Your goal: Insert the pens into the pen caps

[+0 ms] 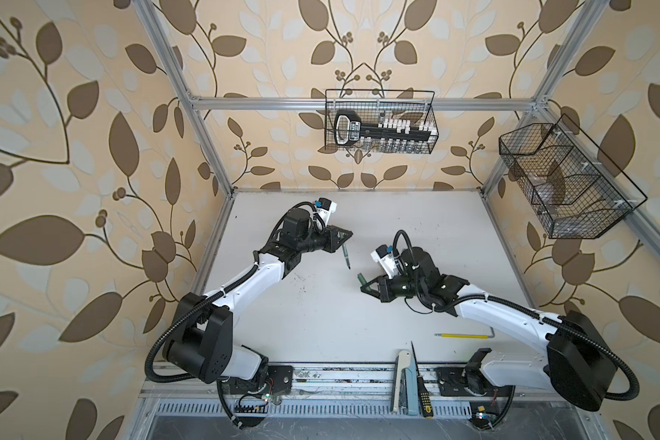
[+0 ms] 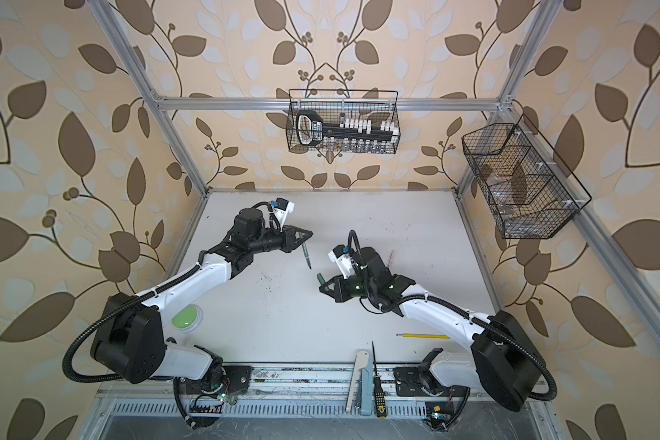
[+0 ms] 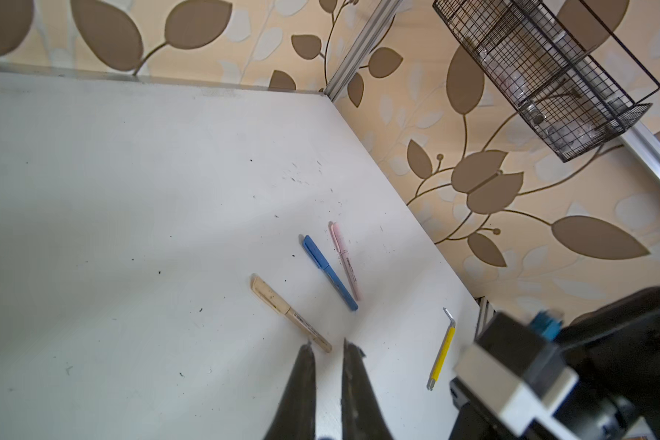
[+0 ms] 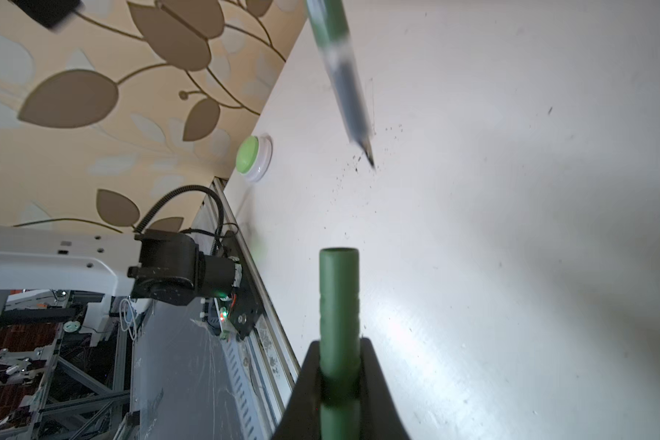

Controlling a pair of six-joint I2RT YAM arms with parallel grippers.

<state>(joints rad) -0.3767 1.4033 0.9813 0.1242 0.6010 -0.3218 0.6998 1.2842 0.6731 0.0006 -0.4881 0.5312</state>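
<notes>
In both top views my left gripper is shut on the upper end of a dark green pen, which hangs tip down above the table. My right gripper is shut on the dark green pen cap, a short way right of the pen's tip. In the right wrist view the cap sticks out past the jaws, its open end towards the blurred pen. The left wrist view shows tan, blue and pale pink pens lying capped beyond my left fingertips; the green pen is hidden there.
A yellow rod lies near the front right. A black-yellow screwdriver and flat tools rest on the front rail. A green button sits at the left edge. Wire baskets hang on the walls.
</notes>
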